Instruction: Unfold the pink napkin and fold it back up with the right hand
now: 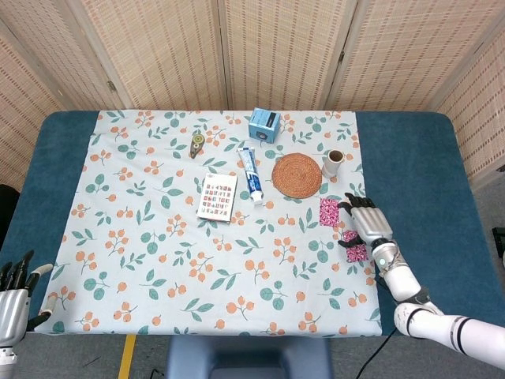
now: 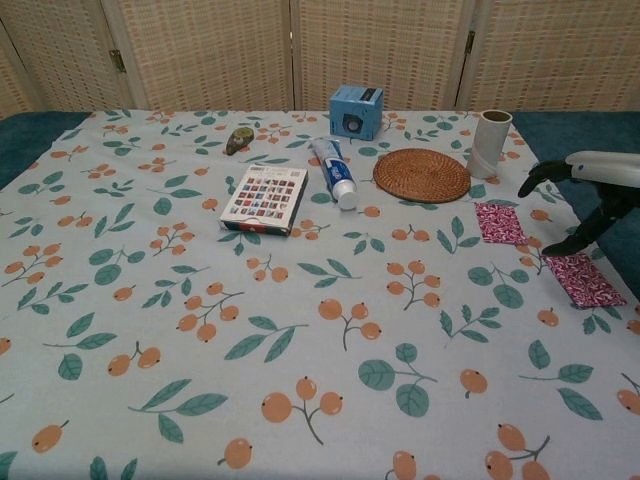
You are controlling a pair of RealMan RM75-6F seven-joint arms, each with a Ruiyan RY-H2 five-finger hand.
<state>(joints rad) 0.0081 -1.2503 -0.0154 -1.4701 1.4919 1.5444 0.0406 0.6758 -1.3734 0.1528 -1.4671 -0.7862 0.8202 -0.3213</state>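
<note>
Two folded pink patterned napkins lie on the floral cloth at the right. The far napkin point(image 1: 328, 211) point(image 2: 498, 222) lies flat, just below the woven mat. The near napkin point(image 1: 357, 253) point(image 2: 584, 279) lies by the cloth's right edge. My right hand point(image 1: 368, 224) point(image 2: 600, 185) hovers above and between them, fingers spread and holding nothing. In the chest view it is low over the table. In the head view its thumb crosses the near napkin. My left hand point(image 1: 14, 296) hangs open beyond the table's front left corner.
A round woven mat point(image 1: 298, 175) and a cardboard tube point(image 1: 334, 163) stand just beyond the napkins. Further left are a toothpaste tube point(image 1: 250, 175), a blue box point(image 1: 265, 125), a patterned card pack point(image 1: 217, 197) and a small round object point(image 1: 196, 143). Bare blue tabletop point(image 1: 410, 174) lies to the right.
</note>
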